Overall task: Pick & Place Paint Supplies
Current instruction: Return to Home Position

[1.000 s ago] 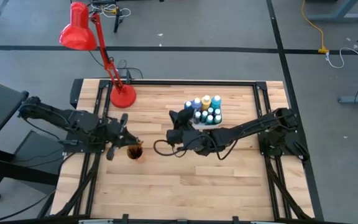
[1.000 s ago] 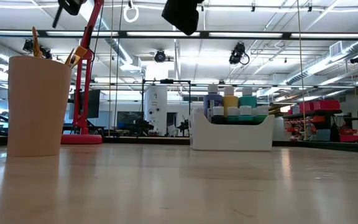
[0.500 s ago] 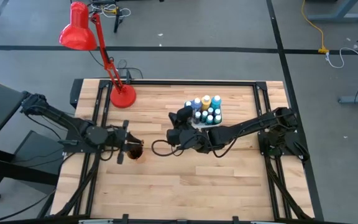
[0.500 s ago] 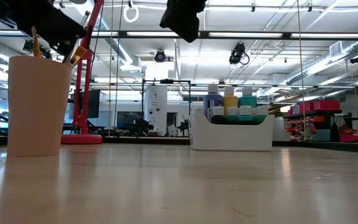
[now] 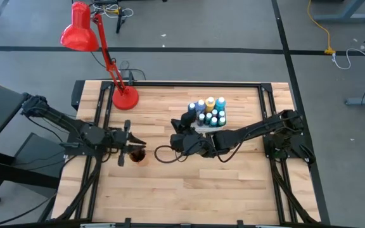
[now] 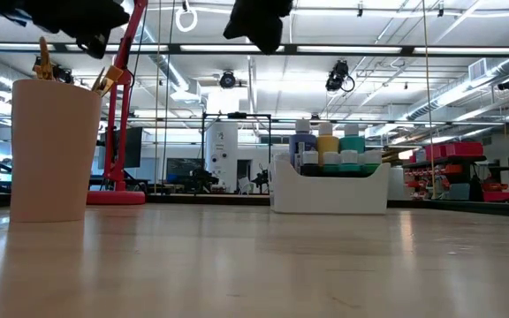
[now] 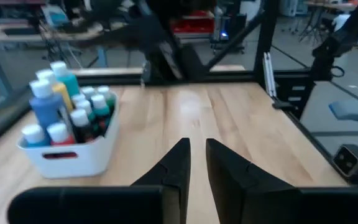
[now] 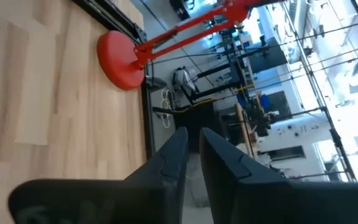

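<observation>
Brushes are in, and the left arm is the close one

Left gripper [image 5: 129, 139] hangs just above the beige cup [image 5: 138, 154], all but closed and empty, paintbrushes [image 6: 44, 55] upright below it. Right gripper [image 8: 193, 132], same narrow empty gap, is near the paint bottles [image 5: 209, 113].

I am finding no readable text anywhere: the paint bottles [image 7: 61, 106] in the white tray [image 7: 73, 158] are showing no legible labels.

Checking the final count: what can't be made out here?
- Paintbrushes in the small beige cup: low view shows only tips; overhead the left gripper partly covers it.
- Small paint bottles in the white rectangular tray: its wall hides lower ones in low view; too small overhead.
- Right gripper: cut by low view's top edge.
</observation>
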`<control>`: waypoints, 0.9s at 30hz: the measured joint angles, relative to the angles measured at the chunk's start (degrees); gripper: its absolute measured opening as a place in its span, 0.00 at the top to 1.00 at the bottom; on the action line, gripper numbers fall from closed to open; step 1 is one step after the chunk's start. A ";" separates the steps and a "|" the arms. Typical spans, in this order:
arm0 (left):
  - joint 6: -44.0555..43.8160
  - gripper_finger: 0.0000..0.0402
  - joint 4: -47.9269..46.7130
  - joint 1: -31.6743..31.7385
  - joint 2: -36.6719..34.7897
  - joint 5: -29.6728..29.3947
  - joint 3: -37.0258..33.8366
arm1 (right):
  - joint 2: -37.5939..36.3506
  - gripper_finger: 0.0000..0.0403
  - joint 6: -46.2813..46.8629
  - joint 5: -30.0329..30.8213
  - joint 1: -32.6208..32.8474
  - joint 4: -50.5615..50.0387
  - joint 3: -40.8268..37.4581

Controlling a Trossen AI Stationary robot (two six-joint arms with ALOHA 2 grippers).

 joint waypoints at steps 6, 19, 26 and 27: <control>5.84 0.85 -0.49 0.02 -4.48 -3.65 4.21 | -5.23 0.88 12.66 -7.64 1.71 -11.04 0.00; 22.20 0.85 -13.11 0.02 -21.21 -3.05 8.75 | -29.46 0.88 38.18 -36.63 2.82 -29.74 -8.33; 27.86 0.85 -3.69 0.02 -27.50 -3.28 1.11 | -47.79 0.88 36.05 -38.16 3.37 -6.03 -31.30; 28.46 0.85 -3.39 0.02 -28.30 -3.76 0.35 | -50.12 0.88 36.04 -38.17 3.17 -3.49 -34.16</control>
